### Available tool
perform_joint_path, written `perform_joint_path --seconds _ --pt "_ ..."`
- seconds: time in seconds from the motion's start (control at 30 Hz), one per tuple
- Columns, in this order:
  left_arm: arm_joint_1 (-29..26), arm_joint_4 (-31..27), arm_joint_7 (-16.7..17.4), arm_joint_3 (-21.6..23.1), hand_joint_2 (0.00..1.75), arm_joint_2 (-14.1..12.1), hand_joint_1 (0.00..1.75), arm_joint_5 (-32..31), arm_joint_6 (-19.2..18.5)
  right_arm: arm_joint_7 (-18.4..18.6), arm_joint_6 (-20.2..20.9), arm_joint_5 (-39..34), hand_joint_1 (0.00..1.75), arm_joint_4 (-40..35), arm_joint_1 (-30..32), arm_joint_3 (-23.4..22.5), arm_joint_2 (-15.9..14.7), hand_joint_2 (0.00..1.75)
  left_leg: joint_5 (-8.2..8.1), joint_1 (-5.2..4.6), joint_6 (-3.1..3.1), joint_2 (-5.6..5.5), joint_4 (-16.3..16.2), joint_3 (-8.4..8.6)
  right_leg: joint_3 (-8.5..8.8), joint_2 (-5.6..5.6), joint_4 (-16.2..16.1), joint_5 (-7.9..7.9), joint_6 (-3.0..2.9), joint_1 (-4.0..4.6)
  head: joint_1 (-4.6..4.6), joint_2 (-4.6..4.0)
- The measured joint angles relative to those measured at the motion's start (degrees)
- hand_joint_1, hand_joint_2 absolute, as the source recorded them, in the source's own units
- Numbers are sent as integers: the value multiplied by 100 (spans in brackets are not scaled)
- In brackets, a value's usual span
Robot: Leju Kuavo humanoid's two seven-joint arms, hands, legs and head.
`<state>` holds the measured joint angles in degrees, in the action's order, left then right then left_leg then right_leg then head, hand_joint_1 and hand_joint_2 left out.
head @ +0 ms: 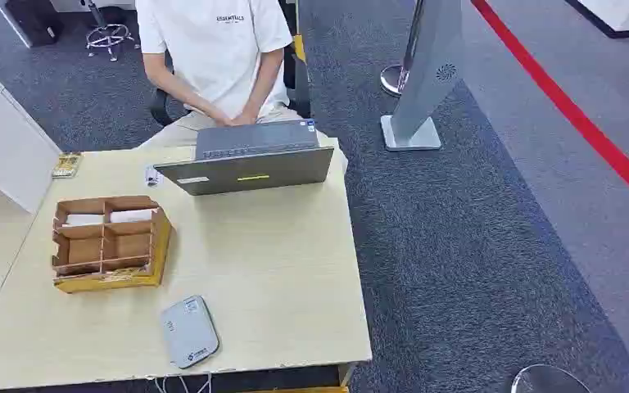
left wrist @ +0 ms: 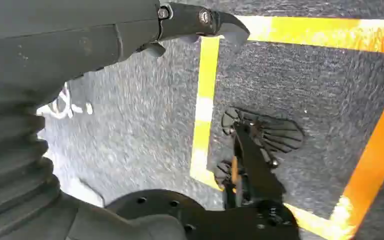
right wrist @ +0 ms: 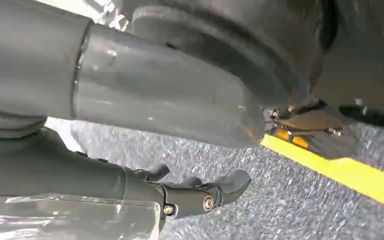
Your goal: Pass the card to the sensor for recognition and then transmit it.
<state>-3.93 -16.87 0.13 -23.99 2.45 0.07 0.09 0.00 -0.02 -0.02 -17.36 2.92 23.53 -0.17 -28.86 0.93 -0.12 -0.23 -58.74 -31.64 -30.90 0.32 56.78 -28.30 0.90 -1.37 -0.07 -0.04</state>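
Observation:
Two white cards (head: 131, 216) (head: 83, 219) lie in the far compartments of a brown cardboard divider box (head: 106, 282) on the left of the wooden table (head: 278, 270). A flat grey card sensor (head: 189, 331) lies near the table's front edge, its cable hanging over it. My left hand (left wrist: 105, 45) hangs above the dark carpet, its fingers (left wrist: 200, 19) stretched out and holding nothing. My right hand (right wrist: 105, 177) also hangs over the carpet, its dark fingers (right wrist: 200, 194) apart from the thick thumb, with nothing in it.
A person (head: 213, 49) sits at the table's far side behind a grey laptop (head: 250, 160). A white box (head: 4, 147) stands at the far left with a small packet (head: 66, 164) beside it. A grey kiosk stand (head: 426, 74) and a red floor line (head: 573, 115) are to the right.

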Motion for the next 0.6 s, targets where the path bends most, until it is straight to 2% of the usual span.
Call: perform_joint_path --seconds 0.3,0.33,0.37,0.4,0.43,0.47,0.6 --pt "-278 -258 -2 1398 175 -118 0 0 0 0 0 0 0 -275 350 -1380 0 175 -1 -1 0 0 0 0 1 0 -1 0 0 0 2 -2" --pt "-305 -284 0 1508 0 -133 0 0 0 0 0 0 0 -302 381 -1508 0 175 -1 -1 0 0 0 0 1 0 -1 0 0 -1 -2 0" --pt "-325 -299 0 1619 0 -140 0 0 0 0 0 0 0 -326 412 -1624 0 0 -1 -1 0 0 0 0 1 0 -1 0 0 -1 0 0" --pt "-342 -317 0 1735 0 -151 0 0 0 0 0 0 0 -347 436 -1726 0 0 -1 -1 0 0 0 0 1 0 -1 0 0 -1 0 0" --pt "-358 -334 0 1804 175 -155 0 0 0 -2 0 0 0 -363 455 -1815 0 0 -1 -1 0 0 0 0 1 0 -1 0 0 -1 0 0" --pt "-368 -343 0 1868 175 -162 0 0 0 0 0 0 0 -374 467 -1879 0 175 -1 -1 0 0 0 0 1 0 -1 0 0 -1 0 -2" --pt "-398 -376 0 2058 175 -179 0 0 0 -2 0 -2 0 -419 500 -2060 0 175 -1 -1 -1 0 0 0 1 0 -1 0 0 0 0 -2"
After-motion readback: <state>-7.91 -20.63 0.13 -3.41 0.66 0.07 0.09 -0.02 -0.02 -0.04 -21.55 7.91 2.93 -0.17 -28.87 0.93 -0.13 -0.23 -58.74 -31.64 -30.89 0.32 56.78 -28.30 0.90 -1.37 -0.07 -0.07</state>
